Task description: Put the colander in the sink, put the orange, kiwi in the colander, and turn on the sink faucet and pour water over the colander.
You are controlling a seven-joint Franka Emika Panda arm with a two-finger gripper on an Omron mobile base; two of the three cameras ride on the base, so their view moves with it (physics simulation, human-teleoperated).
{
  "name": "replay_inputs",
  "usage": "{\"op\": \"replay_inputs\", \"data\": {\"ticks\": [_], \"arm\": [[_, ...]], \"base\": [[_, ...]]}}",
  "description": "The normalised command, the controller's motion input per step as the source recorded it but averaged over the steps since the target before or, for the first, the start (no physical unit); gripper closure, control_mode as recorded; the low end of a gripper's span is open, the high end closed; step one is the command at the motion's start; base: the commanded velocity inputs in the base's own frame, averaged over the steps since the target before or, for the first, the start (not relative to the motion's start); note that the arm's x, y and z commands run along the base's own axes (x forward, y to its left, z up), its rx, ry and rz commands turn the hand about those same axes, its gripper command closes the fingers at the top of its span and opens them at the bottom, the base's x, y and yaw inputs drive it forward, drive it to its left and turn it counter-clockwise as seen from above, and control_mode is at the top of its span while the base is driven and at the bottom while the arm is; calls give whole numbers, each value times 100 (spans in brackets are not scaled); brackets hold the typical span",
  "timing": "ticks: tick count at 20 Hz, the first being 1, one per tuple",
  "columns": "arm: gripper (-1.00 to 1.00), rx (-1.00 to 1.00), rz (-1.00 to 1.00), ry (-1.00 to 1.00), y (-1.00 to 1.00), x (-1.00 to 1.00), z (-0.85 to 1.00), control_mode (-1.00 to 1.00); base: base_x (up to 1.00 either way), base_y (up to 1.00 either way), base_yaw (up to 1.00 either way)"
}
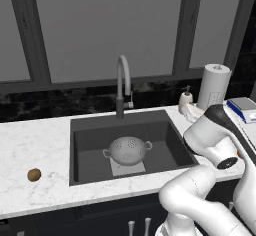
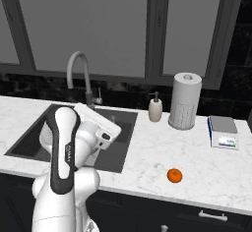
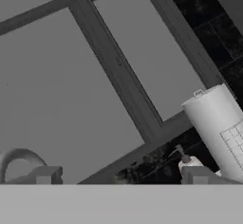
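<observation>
Colander (image 1: 129,150) sits upright on the floor of the sink (image 1: 90,145), over the lighter square, below the sink faucet (image 1: 123,85) that arches at the basin's back edge. Kiwi (image 1: 34,174) lies on the white marble table (image 1: 30,140) left of the sink; the orange (image 2: 174,175) lies on the table well to the right, near the front edge. The claw (image 3: 121,175) points toward the window with its fingers (image 3: 45,174) wide apart and holds nothing. A soap dispenser (image 2: 155,108) and paper towel roll (image 2: 184,101) stand right of the sink.
</observation>
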Motion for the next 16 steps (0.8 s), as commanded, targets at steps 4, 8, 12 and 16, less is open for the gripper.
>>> {"op": "replay_inputs", "data": {"ticks": [4, 8, 12, 16], "arm": [[-100, -22, 18, -40, -36, -74, 54, -100], [-100, -59, 40, -22, -8, -54, 48, -100], [-100, -79, 48, -5, 0, -30, 31, -100], [-100, -54, 34, -21, 0, -19, 7, -100]], "base": [[0, 0, 0], [0, 0, 0], [0, 0, 0], [0, 0, 0]]}}
